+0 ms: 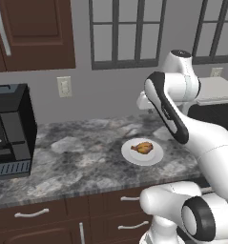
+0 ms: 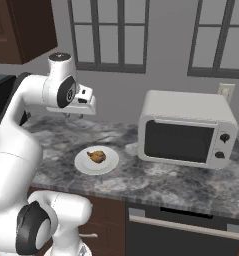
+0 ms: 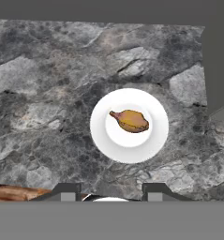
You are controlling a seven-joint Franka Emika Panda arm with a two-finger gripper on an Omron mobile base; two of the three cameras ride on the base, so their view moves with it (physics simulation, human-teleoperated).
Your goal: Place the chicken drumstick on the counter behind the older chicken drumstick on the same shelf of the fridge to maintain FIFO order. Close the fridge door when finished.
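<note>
Marbled counter carries a white plate with a drumstick — gripper above, fingers wide, empty.

Both base views look forward and down from behind at the surface; the hand view looks straight down on its plate.

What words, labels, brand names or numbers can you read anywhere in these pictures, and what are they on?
None can be read.
The microwave has two knobs, with no legible marks around them.
The black appliance on the counter shows orange-lit spots on its front, too blurred to read.
The plate under the chicken drumstick is plain white.
The wall outlet bears no text.
</note>
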